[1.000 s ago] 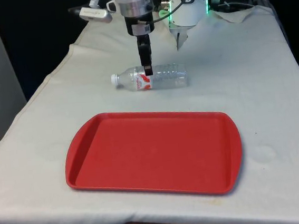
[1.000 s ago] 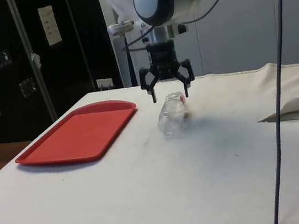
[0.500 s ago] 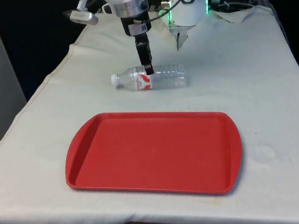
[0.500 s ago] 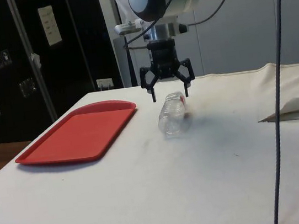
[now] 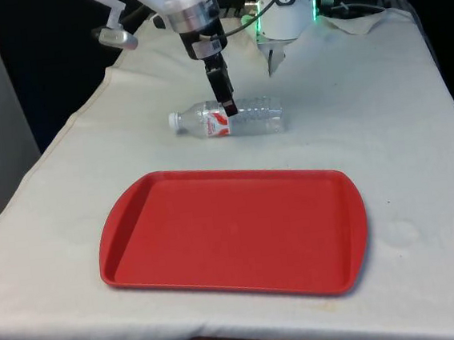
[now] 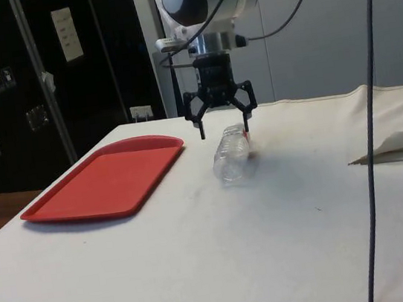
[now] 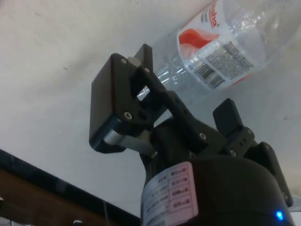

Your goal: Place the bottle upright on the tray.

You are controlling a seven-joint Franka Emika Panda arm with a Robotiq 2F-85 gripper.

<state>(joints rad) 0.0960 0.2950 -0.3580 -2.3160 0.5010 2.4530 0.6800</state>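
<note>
I see the gripper (image 6: 222,123) hanging just above the bottle (image 5: 230,118), jaws spread wide and holding nothing. The clear bottle lies on its side on the white cloth (image 5: 384,131), cap toward the front view's left, beyond the red tray (image 5: 233,230) (bare, flat on the table). Dark cabinets (image 6: 41,76) stand behind in the side view, black curtains (image 5: 47,51) at the far end.

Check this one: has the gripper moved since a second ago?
Yes. The open gripper has shifted slightly toward the red tray, tilting over the lying bottle.
</note>
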